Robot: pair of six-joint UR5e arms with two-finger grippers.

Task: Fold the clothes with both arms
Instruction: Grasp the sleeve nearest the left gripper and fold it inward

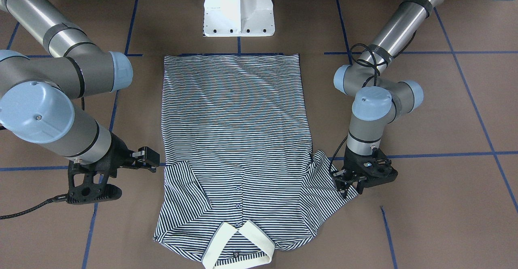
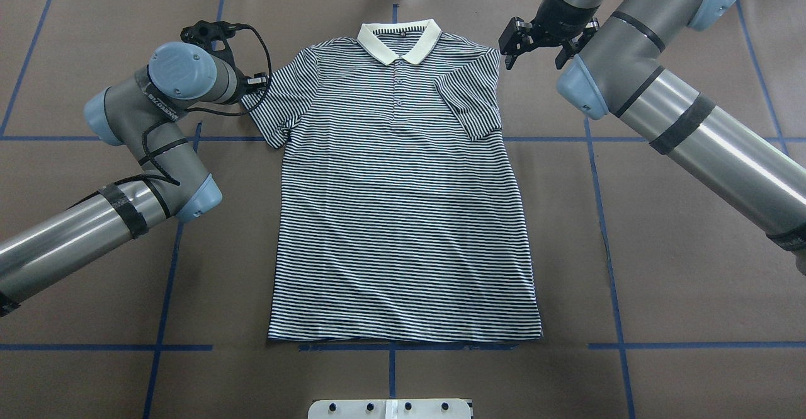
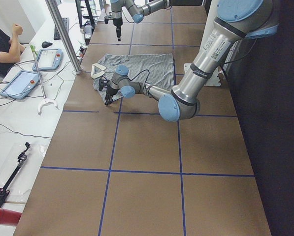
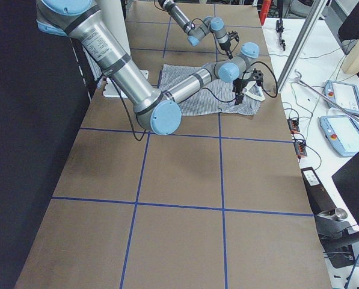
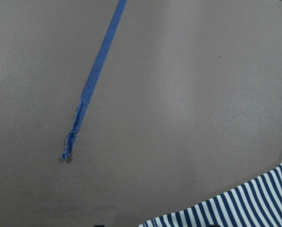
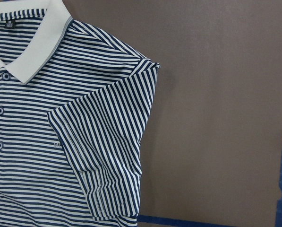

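Observation:
The striped polo shirt [image 2: 403, 205] lies flat and face up on the brown table, cream collar [image 2: 398, 38] on the far side from the robot. Its sleeve on my right side [image 2: 472, 104] is folded in over the chest; the right wrist view [image 6: 98, 156] shows it too. The other sleeve [image 2: 271, 110] is spread outward. My left gripper [image 1: 351, 190] is low at that sleeve's outer edge, fingers apart, and the left wrist view shows only a striped corner [image 5: 244, 208]. My right gripper [image 2: 534, 60] hovers open and empty beside the shirt's right shoulder.
The white pedestal base [image 1: 238, 10] stands just behind the shirt's hem. Blue tape lines [image 2: 598, 186] cross the table. Beyond the far edge are a metal post [image 3: 63, 37], tablets [image 3: 18, 83] and a seated person [image 3: 1, 46].

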